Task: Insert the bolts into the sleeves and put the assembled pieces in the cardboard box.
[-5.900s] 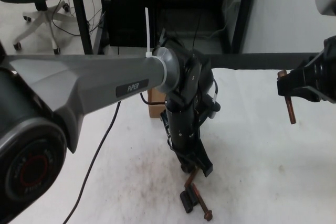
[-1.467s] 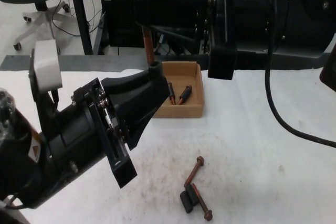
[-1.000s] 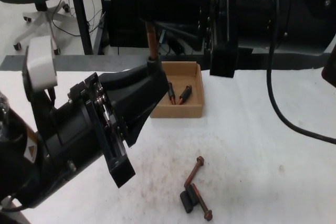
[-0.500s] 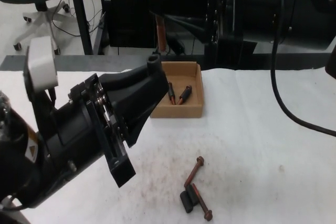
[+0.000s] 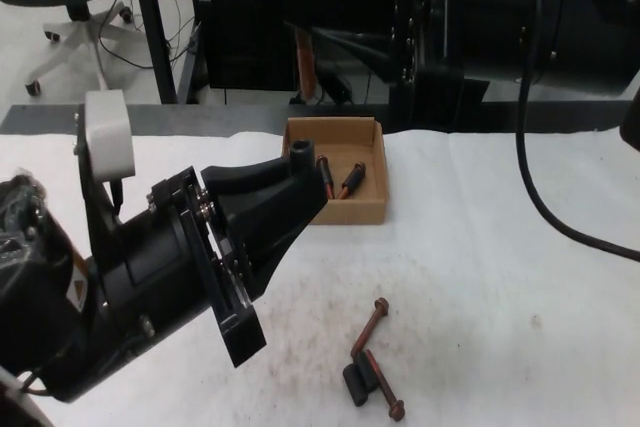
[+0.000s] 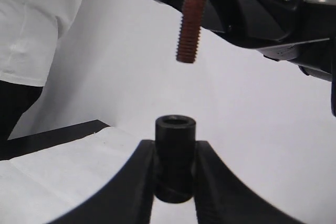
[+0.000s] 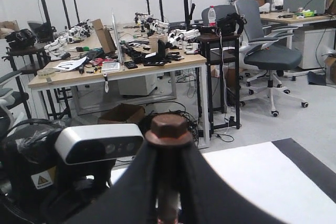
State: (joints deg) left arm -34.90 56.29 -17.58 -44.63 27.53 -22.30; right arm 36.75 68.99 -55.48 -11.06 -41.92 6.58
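Left gripper is pinched snug on the upright black sleeve, right gripper clamps the bolt — threaded tip just above the sleeve's mouth, not touching — cardboard box nearby.

Three bolts, two sleeves, two assembled pieces, one cardboard box

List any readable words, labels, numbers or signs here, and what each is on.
Yellow warning sticker on the left arm: triangle sign, its print too small to read.
Papers on the background desk: too small to read.
Nothing else legible.
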